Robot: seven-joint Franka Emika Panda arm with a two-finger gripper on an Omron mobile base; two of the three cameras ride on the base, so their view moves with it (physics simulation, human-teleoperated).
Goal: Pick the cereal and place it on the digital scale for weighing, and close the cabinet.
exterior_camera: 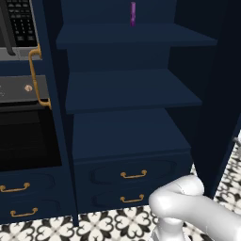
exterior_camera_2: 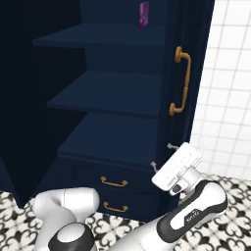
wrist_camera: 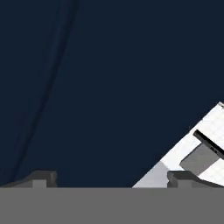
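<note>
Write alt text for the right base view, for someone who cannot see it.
A tall navy cabinet stands open, its dark shelves bare except for a slim purple packet on the top one. Low beside the right door with its brass handle, the white robot arm's open gripper points at the door's edge.

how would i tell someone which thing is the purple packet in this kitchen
Find the tall navy cabinet standing open beside the black oven, above two brass-handled drawers. On its highest visible shelf, toward the back, the slim purple packet stands upright. It is the one bright thing on those dark shelves.
</note>
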